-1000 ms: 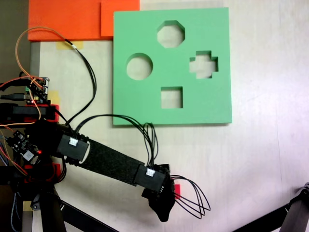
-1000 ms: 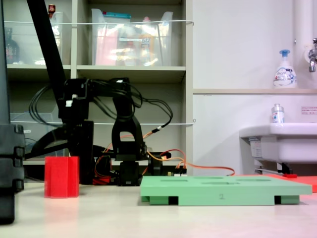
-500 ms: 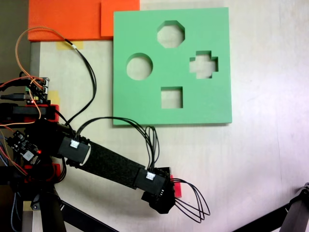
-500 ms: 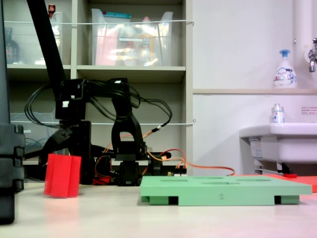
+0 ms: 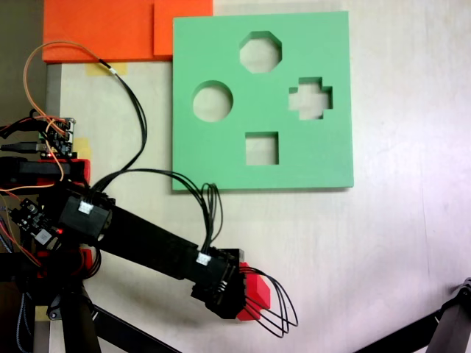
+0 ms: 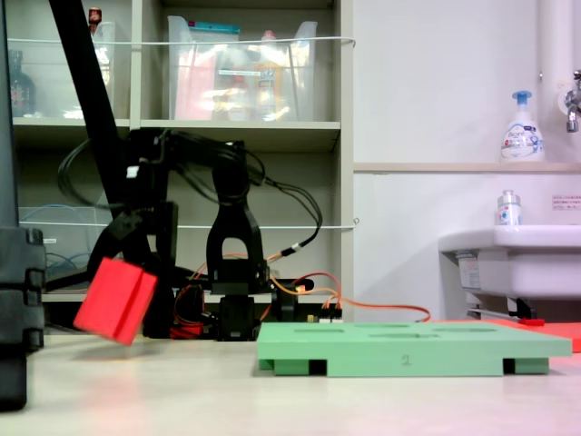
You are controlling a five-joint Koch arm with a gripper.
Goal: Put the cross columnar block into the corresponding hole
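The cross columnar block (image 5: 257,293) is a bright red foam piece at the bottom middle of a fixed view from above. My gripper (image 5: 244,296) is shut on it, with black cables looping over it. From the side, the block (image 6: 113,301) hangs tilted just above the table under the gripper (image 6: 125,271). The light-green board (image 5: 221,158) lies flat beyond it, and its plus-shaped corresponding hole (image 5: 310,98) is at the board's right, far from the block. The board (image 6: 408,349) looks like a low slab in the side view.
Orange foam sheets (image 5: 110,29) lie at the top left. A circuit board with orange wires (image 5: 51,136) sits beside the arm's base. A black tripod leg (image 5: 441,331) crosses the bottom right corner. A black post (image 6: 18,309), shelves and a sink (image 6: 508,254) show from the side.
The red block was standing upright on the table; now it is off the table and tilted in the gripper. The arm has drawn back a little toward its base.
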